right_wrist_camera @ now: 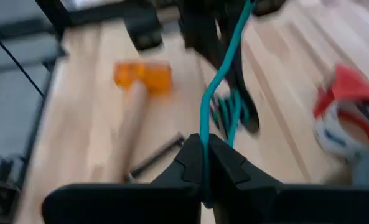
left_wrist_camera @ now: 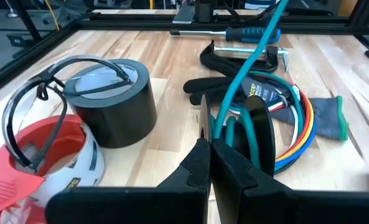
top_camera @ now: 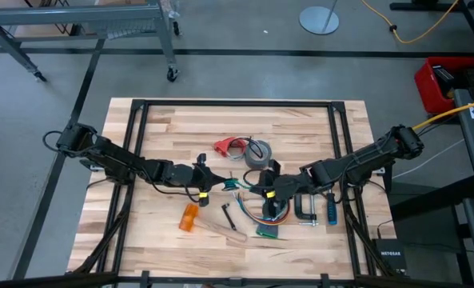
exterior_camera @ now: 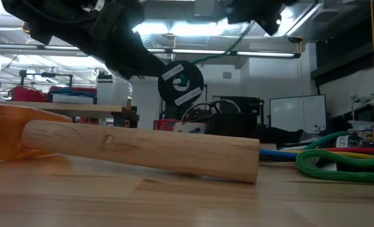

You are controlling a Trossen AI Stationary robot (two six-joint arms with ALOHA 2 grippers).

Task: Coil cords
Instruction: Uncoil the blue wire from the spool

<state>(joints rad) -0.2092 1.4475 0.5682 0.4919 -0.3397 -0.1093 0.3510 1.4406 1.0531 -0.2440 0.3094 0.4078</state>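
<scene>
A teal cord (top_camera: 235, 186) joined to a small black round puck (exterior_camera: 180, 82) runs between my two grippers above the table's middle. My left gripper (top_camera: 214, 189) is shut on its coiled part beside the puck (left_wrist_camera: 259, 133). My right gripper (top_camera: 262, 192) is shut on the cord farther along. A thin dark cable (left_wrist_camera: 23, 106) ending in a red plastic piece (top_camera: 224, 146) lies on the table next to the grey tape roll (top_camera: 258, 154), with no gripper touching it. My left gripper pinches the teal cord's loops (left_wrist_camera: 216, 127) between its two fingers, right beside the puck. The puck stands on edge and, in the low view, is clear of the table. From the hold the cord rises away toward my other arm. My right gripper pinches a single strand of the teal cord (right_wrist_camera: 203, 140) between its fingertips, coming level from the table's right side. The strand runs on from the fingers to the loops (right_wrist_camera: 231, 112) at my left gripper, clear of the table.
A mallet with an orange head (top_camera: 190, 218) and wooden handle (exterior_camera: 142, 148) lies near the front. A bundle of coloured wires (top_camera: 268, 220), a clamp (top_camera: 304, 210) and a blue screwdriver (top_camera: 331, 210) lie under and beside my right gripper. A work glove's green cuff (exterior_camera: 338, 157) lies at the low view's right.
</scene>
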